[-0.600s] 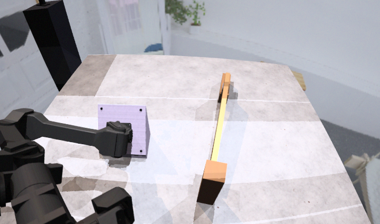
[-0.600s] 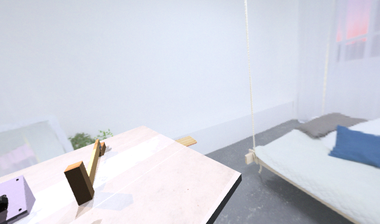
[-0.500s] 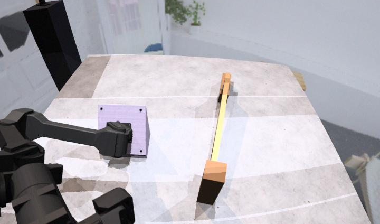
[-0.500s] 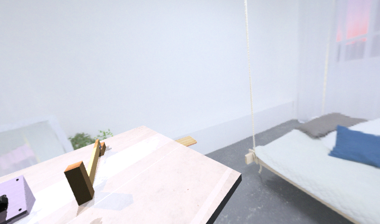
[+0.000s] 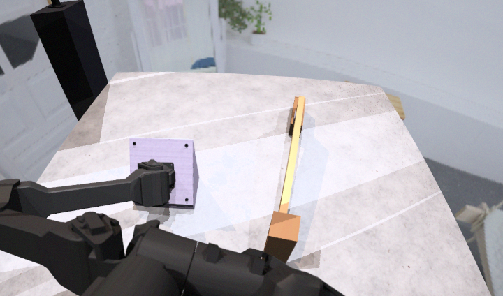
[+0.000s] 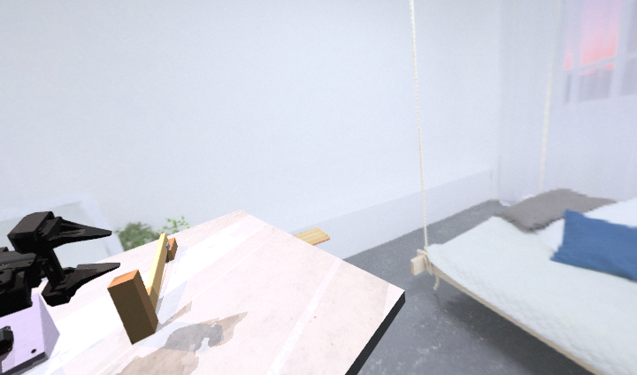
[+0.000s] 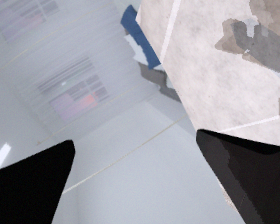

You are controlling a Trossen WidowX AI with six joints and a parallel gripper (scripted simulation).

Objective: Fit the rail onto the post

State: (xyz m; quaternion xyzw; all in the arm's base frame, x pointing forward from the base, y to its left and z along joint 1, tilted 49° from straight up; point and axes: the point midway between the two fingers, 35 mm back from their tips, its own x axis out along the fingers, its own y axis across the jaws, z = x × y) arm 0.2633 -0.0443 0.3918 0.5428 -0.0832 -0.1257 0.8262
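From the top view, the pale wooden rail (image 5: 293, 156) is lying on the desk (image 5: 370, 159), its long axis running away from the arm toward the footboard block (image 5: 296, 119), its near end sitting by the squat brown post (image 5: 283, 233); the pegs are hiding from sight. In the exterior view, the end effector (image 6: 101, 251) is hovering left of the post (image 6: 134, 305), well apart from the rail (image 6: 157, 265), fingers spread wide and holding nothing. The wrist view is showing matte black fingertips, mostly the grey room, and the speckled desk (image 7: 211, 50) at upper right.
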